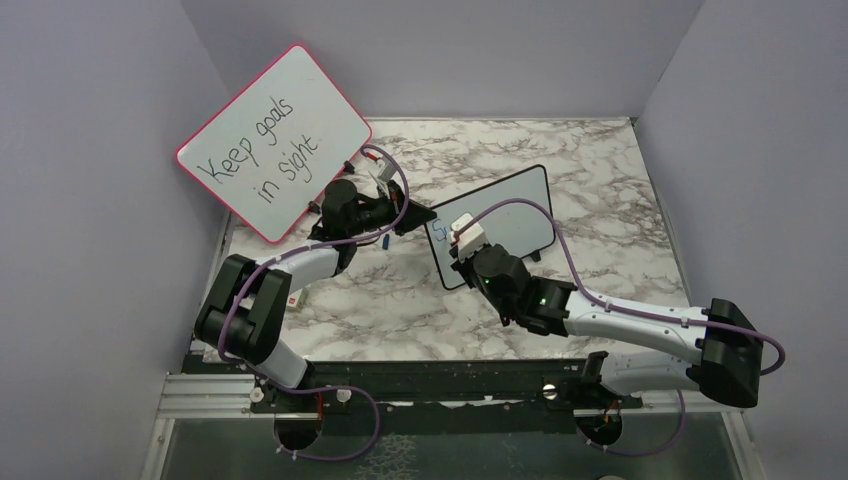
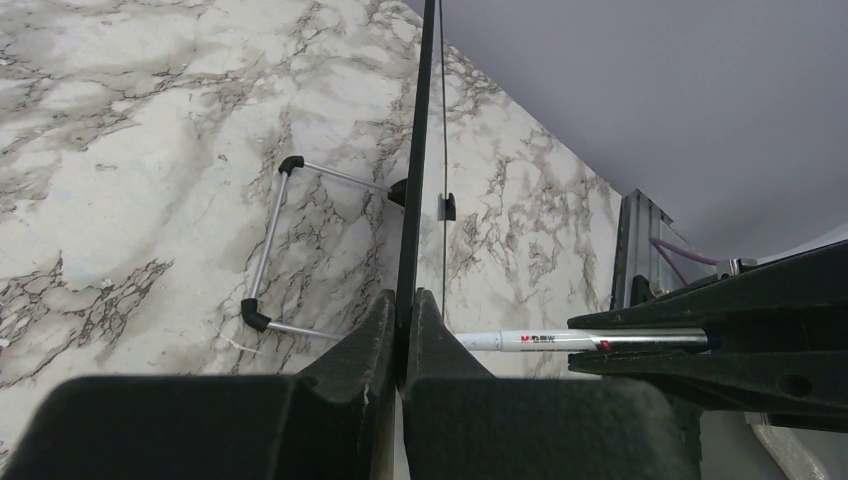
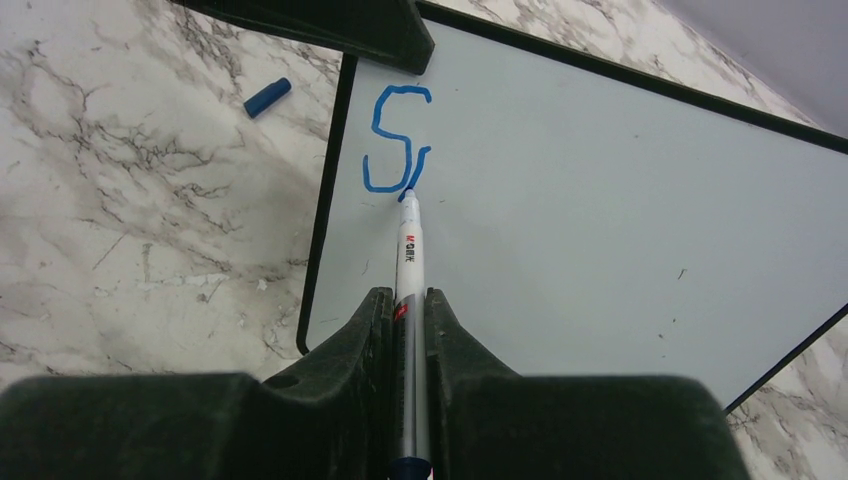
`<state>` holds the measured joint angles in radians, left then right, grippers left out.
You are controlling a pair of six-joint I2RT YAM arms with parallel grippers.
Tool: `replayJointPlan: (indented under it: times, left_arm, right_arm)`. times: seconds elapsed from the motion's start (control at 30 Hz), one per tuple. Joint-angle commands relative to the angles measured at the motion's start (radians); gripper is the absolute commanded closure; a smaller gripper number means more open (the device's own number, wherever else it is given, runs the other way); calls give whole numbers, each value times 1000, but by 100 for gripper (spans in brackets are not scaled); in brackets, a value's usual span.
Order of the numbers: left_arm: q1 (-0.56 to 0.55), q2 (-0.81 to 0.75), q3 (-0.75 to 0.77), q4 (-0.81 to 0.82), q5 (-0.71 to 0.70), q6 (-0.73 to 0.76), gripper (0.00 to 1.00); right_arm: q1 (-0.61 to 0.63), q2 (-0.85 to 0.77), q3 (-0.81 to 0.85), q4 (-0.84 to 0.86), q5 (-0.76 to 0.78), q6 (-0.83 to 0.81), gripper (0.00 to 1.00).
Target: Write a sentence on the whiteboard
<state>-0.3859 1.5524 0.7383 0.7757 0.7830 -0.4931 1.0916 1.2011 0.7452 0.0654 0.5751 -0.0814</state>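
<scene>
Showing wire stand behind whiteboard: left wrist.

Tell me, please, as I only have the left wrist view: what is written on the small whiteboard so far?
Observer: On the whiteboard, the sentence is just a blue S and one short stroke beside it.
Operator: Is the tip on the surface?
Observer: Yes, the marker, in the shut right gripper, has its tip at the foot of that stroke.
Operator: And its cap?
Observer: A blue cap lies on the table, left of the board's frame.
</scene>
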Motion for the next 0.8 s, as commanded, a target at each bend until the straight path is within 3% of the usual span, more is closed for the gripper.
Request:
replayJointPlan:
  times: [0.0,0.47,0.77]
  left_arm:
    - [-11,-12,4,-7,41,5,100]
    - [-13,-14,3,-7,41,5,100]
    - [-13,-15,3,-7,40,4,100]
  right_arm:
    - [-6,-12,-16,75,56,-20,99]
    - [-9,-15,-26,122,84,-38,99]
    - [-13,-31,-24,69,88,-14,99]
